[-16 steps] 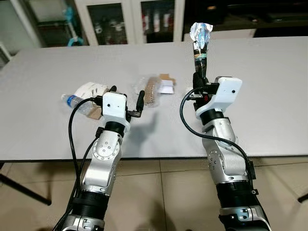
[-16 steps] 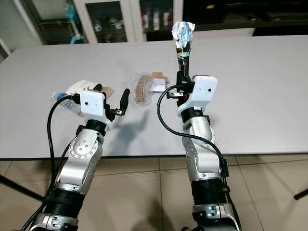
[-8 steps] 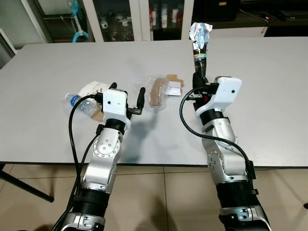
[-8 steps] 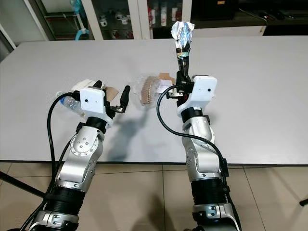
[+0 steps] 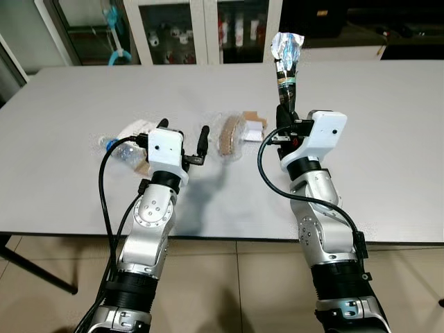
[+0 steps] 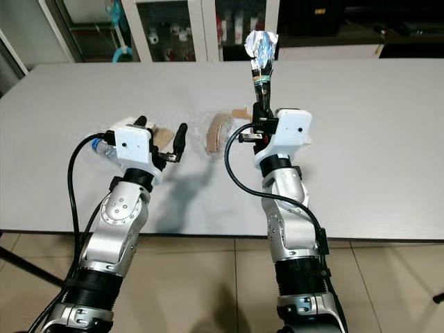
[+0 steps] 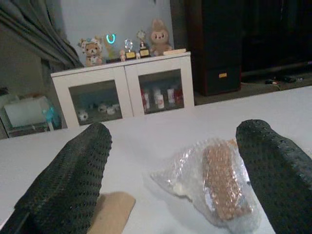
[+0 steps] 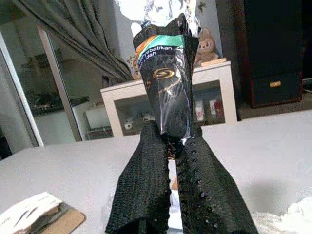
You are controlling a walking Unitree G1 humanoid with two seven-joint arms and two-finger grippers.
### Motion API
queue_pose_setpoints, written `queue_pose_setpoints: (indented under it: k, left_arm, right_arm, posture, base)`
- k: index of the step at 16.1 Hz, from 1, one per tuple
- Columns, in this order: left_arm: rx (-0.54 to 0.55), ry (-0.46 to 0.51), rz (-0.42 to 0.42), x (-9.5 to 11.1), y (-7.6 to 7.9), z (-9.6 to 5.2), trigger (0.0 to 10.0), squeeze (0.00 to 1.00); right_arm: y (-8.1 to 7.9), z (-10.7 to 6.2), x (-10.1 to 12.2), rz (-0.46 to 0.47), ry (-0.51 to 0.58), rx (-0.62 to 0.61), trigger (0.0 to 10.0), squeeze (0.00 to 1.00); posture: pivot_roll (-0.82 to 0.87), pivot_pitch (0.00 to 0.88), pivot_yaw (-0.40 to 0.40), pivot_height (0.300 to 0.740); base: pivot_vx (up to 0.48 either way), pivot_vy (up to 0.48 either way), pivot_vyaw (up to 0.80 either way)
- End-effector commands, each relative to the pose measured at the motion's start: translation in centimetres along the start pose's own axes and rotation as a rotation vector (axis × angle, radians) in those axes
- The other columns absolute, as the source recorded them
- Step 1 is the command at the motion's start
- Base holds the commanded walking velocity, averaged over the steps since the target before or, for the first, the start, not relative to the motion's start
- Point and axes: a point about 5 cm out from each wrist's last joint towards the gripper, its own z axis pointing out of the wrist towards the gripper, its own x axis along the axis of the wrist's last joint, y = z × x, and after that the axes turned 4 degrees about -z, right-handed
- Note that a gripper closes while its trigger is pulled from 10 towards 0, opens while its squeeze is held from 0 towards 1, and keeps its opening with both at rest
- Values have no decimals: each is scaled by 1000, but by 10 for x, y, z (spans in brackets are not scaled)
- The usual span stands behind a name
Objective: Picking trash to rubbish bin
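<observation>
Ahead of left gripper: we see the left gripper (image 5: 183, 142) spread wide and empty, hovering well above the tabletop (image 5: 388, 139); the clear plastic bag (image 5: 229, 135) of brown biscuits lies just beyond its fingertips, toward the inner finger.
Bag axis: in the left wrist view the bag (image 7: 214, 183) runs lengthwise roughly along our line of reach, but the fingers do not straddle its width.
Nearer arm: left; we judge it the arm for this pick.
Outer side of left gripper: a crumpled water bottle (image 5: 118, 149), a white paper wad (image 5: 135, 128) and a brown card scrap (image 7: 109, 207) close by.
Beyond the bag: small cardboard and white paper pieces (image 5: 253, 125).
Right gripper: right gripper (image 5: 283, 114) clamped on the narrow tail of a dark snack wrapper (image 5: 286, 66), held upright well above the tabletop, silver foil mouth flared on top.
Textures: bag thin, crinkly, likely to slip; wrapper glossy film; tabletop smooth grey.
Rubbish bin: whereabouts unknown to us.
</observation>
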Motion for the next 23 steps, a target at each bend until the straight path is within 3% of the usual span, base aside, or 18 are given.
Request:
queue_pose_setpoints:
  k: [1,23]
  left_arm:
    - [12,10,-1,3,-2,2,10000,0]
    - [5,19,-2,6,-1,4,10000,0]
  right_arm:
    - [-3,0,-2,1,-11,7,10000,0]
    - [-3,1,1,3,-2,10,10000,0]
  posture:
    - [25,42,70,740]
    - [26,47,69,740]
  base:
    - [382,0,0]
    - [444,0,0]
